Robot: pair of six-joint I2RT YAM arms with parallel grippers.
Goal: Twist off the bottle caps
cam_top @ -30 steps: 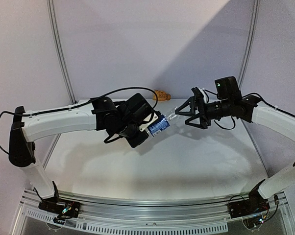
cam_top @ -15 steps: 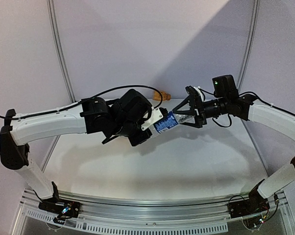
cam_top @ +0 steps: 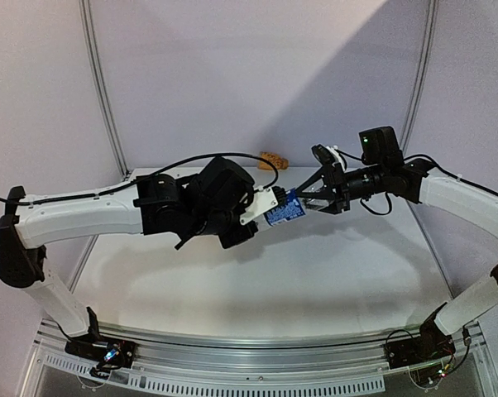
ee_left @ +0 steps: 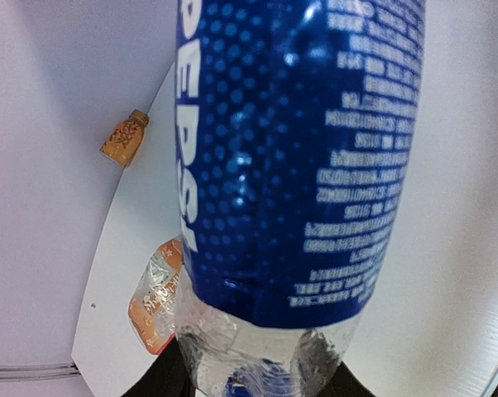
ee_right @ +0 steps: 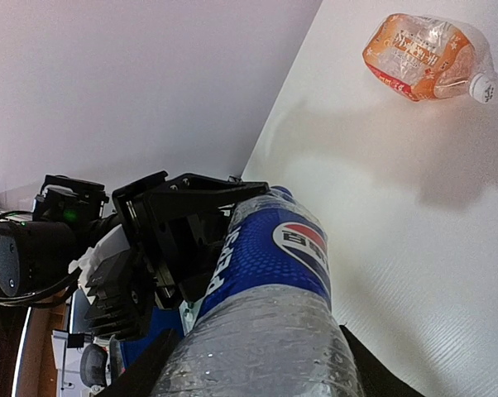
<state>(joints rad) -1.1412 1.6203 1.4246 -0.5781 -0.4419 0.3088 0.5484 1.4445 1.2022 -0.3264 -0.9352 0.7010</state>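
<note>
- Top external view is showing the left gripper (cam_top: 261,213) clenching the neck end of the water bottle (cam_top: 284,207), keeping it nearly level in the air above the table (cam_top: 274,281), neck pointing left
- The right gripper (cam_top: 313,198) is meeting the bottle from the right, and its two fingers are straddling the base end
- In the right wrist view the clear, ribbed base of the bottle is filling the bottom of the picture between that gripper's dark fingers (ee_right: 150,372); the blue label is lying beyond it, and the left gripper's black jaws are holding the neck end at the label's far side
- The right fingers are pressing on the bottle's base
- The dark blue cap (ee_left: 261,385) is showing only as a blue patch behind the clear neck, at the bottom of the left wrist view, with dark shapes flanking the neck on both sides
- The orange bottle (cam_top: 271,159) is lying on its side at the far edge of the table, close to the wall and well apart from both grippers
- Its orange-brown cap (ee_right: 485,87) is sitting on its neck
</note>
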